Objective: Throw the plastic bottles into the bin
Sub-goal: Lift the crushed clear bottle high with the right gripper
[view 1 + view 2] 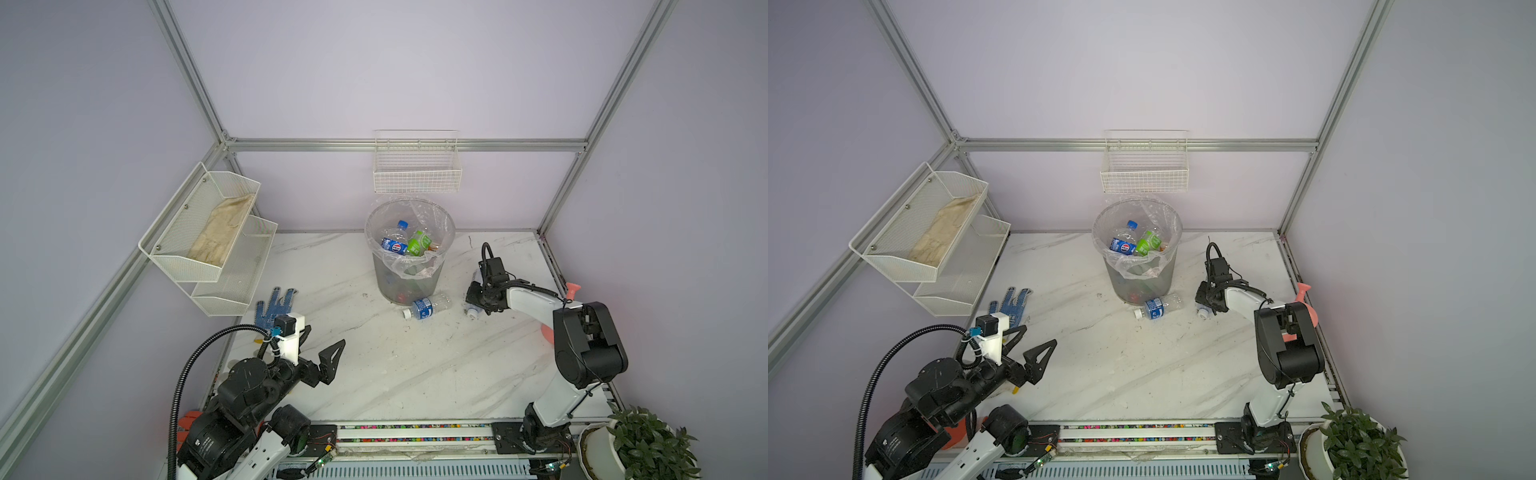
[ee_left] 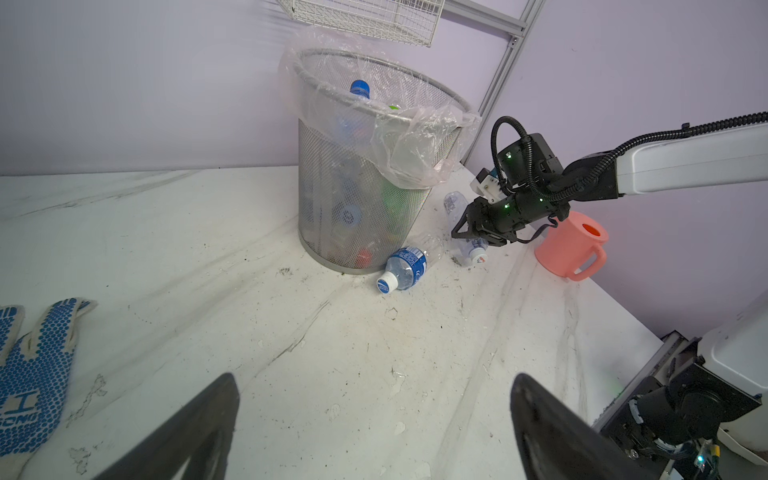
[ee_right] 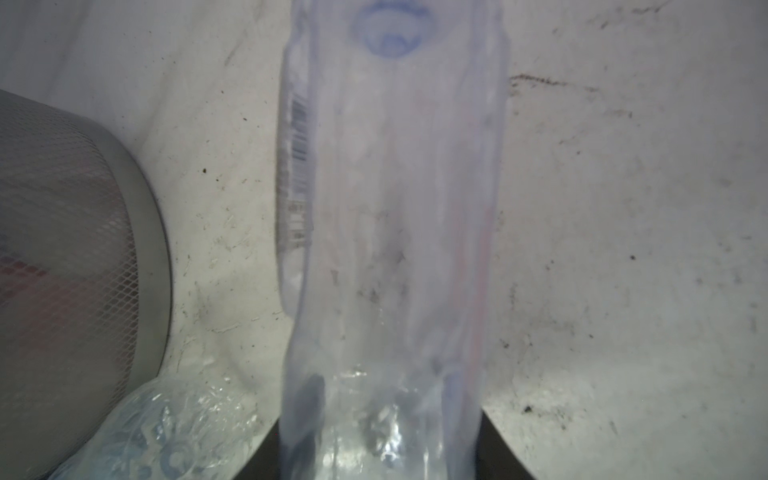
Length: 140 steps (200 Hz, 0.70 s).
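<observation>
The bin (image 1: 399,286) (image 1: 1133,286) (image 2: 332,187), grey mesh with a clear liner, stands at the back middle. It holds several plastic bottles, among them a blue-labelled one (image 1: 395,245) and a green one (image 1: 417,243). A clear blue-labelled bottle (image 1: 426,307) (image 1: 1156,307) (image 2: 405,268) (image 3: 166,436) lies at the bin's foot. Just right of it, my right gripper (image 1: 476,299) (image 1: 1204,301) (image 2: 469,232) (image 3: 382,436) is shut on another clear bottle (image 2: 453,203) (image 3: 390,208) down at the table. My left gripper (image 1: 327,334) (image 1: 1038,334) (image 2: 374,378) hangs open and empty at the front left.
A blue-dotted glove (image 1: 274,305) (image 2: 33,365) lies at the left. A pink jug-like container (image 2: 571,245) stands behind the right arm. White wire baskets hang on the back wall (image 1: 417,170) and left wall (image 1: 208,232). A potted plant (image 1: 648,444) sits at the front right.
</observation>
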Motion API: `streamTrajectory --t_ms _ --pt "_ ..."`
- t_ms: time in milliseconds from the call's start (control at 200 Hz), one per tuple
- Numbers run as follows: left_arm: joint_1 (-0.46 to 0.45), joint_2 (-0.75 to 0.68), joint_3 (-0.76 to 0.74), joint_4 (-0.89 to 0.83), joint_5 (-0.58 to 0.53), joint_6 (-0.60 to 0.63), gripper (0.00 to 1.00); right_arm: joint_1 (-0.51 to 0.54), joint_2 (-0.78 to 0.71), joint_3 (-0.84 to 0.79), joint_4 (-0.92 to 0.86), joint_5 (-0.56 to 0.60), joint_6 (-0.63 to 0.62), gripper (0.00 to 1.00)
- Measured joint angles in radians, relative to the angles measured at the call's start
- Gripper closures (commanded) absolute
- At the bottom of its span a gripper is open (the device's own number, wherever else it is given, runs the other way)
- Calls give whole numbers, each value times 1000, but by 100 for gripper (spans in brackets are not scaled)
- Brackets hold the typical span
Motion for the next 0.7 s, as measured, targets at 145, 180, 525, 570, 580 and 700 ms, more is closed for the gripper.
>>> streamTrajectory --t_ms 145,180,525,570,580,700 --pt "0 0 0 0 0 0 0 0 -33 2 -21 -14 -1 100" --pt "0 0 0 0 -1 0 0 0 -43 7 -34 -14 -2 100" --pt "-5 4 0 0 -3 0 0 0 -302 224 -175 -17 -13 100" --pt "-5 6 0 0 -3 0 0 0 -350 274 -187 -22 -13 100" --pt "-5 6 0 0 -3 0 0 0 -357 282 -190 -23 -13 100" --pt "-5 8 0 0 -3 0 0 0 -462 432 -204 -66 -12 100"
